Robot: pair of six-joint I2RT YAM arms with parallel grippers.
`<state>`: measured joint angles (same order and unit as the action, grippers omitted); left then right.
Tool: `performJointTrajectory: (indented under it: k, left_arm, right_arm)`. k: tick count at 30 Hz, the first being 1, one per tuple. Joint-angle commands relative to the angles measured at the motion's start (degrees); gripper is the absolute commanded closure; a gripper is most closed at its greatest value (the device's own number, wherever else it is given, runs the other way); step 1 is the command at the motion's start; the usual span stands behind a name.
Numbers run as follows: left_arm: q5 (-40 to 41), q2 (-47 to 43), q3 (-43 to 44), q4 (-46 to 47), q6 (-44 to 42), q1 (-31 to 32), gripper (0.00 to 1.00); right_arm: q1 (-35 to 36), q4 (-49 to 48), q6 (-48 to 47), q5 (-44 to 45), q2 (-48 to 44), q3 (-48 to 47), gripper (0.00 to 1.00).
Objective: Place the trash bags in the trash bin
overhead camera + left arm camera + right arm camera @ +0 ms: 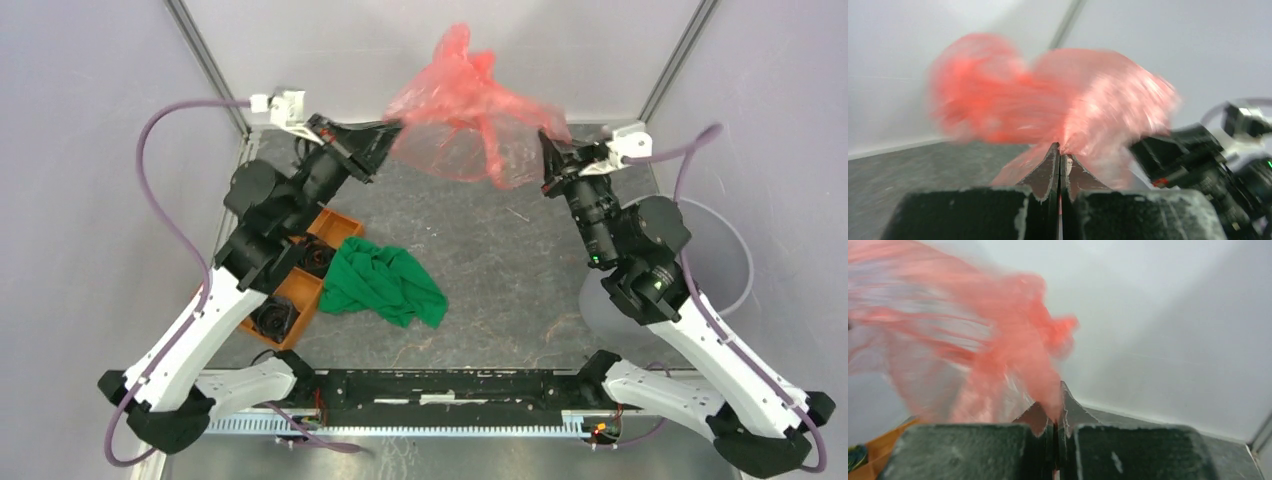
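Note:
A red-pink translucent trash bag [467, 110] hangs in the air at the back of the table, stretched between both grippers. My left gripper [393, 128] is shut on the bag's left edge; in the left wrist view the film [1058, 105] comes out of the closed jaws, blurred. My right gripper [548, 150] is shut on the bag's right edge; in the right wrist view the film [993, 355] is pinched between the jaws. The grey-white trash bin [725, 262] stands at the right, mostly hidden behind my right arm.
A green cloth [385, 285] lies crumpled on the dark table at centre left. An orange compartment tray [300, 290] with black rolls sits under my left arm. Grey walls with metal posts close the back and sides.

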<state>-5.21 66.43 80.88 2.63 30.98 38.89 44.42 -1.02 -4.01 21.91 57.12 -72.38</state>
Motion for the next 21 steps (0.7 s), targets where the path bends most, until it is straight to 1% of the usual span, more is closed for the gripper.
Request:
performJointTrajectory:
  k: [1, 3, 5, 6, 7, 9, 10, 12, 13, 15, 16, 17, 18, 19, 20, 21]
  left_arm:
    - [20.6, -1.1, -21.1, -8.2, 3.2, -2.4, 0.98]
    - [18.6, -1.1, -29.1, -9.3, 5.1, -4.1, 0.98]
    - [15.7, -2.0, -35.6, -8.0, 6.5, -5.1, 0.98]
    - [15.1, -3.1, -37.6, -8.1, 6.7, -5.4, 0.98]
    - [15.0, -4.0, -38.4, -8.6, 6.7, -5.6, 0.98]
    - [14.4, -5.4, -37.4, -9.5, 6.5, -6.1, 0.98]
    - [13.1, -5.5, -35.4, -9.8, 5.8, -6.5, 0.98]
    - [10.0, -4.0, -26.8, -11.8, 3.5, -7.3, 0.98]
    - [8.1, -2.5, -19.9, -13.7, 1.9, -7.3, 0.98]
    - [1.5, 0.5, -5.0, -17.9, -0.3, -7.3, 0.98]
    - [-2.2, 1.4, 1.9, -18.6, -0.7, -7.3, 0.98]
    - [-6.6, 1.4, 7.6, -17.6, 0.1, -7.2, 0.98]
    - [-10.4, 0.4, 9.4, -15.1, 1.3, -7.0, 0.98]
    - [-13.0, -1.2, 8.6, -11.3, 2.3, -6.9, 0.98]
    - [-14.0, -4.8, 6.1, -7.6, 3.2, -6.8, 0.98]
    - [-13.3, -8.1, 1.8, -4.6, 3.4, -6.8, 0.98]
  right_arm:
    - [-1.1, -5.5, 0.9, 2.2, 2.5, 18.8, 0.99]
    - [-1.1, -1.9, 4.7, 0.4, 5.9, 22.8, 1.0]
    - [-0.9, 0.8, 7.6, -4.1, 9.6, 25.6, 1.0]
    - [-0.8, 2.8, 8.9, -4.9, 10.2, 26.6, 1.0]
    - [-0.5, 2.6, 9.9, -5.4, 10.2, 28.0, 1.0]
    - [-0.5, 1.6, 9.8, -7.3, 9.4, 27.9, 1.0]
    - [-0.5, 2.2, 9.4, -7.0, 9.2, 25.9, 0.99]
    - [-0.5, 6.0, 6.8, -5.1, 9.8, 17.6, 1.0]
    - [-0.5, 8.2, 5.4, -4.1, 10.4, 11.5, 1.0]
    - [-0.5, 12.9, 3.3, -4.1, 11.2, -0.7, 1.0]
    - [-0.3, 15.0, 2.6, -4.7, 11.1, -6.7, 1.0]
    - [0.0, 16.2, 2.3, -5.7, 10.5, -10.5, 1.0]
    - [0.4, 15.8, 2.2, -7.8, 8.8, -12.8, 0.99]
    - [0.7, 13.6, 2.3, -9.8, 6.6, -12.3, 0.99]
    - [0.7, 10.8, 2.5, -12.1, 3.5, -9.3, 1.0]
    - [0.7, 7.2, 2.9, -13.3, 0.6, -5.5, 1.0]
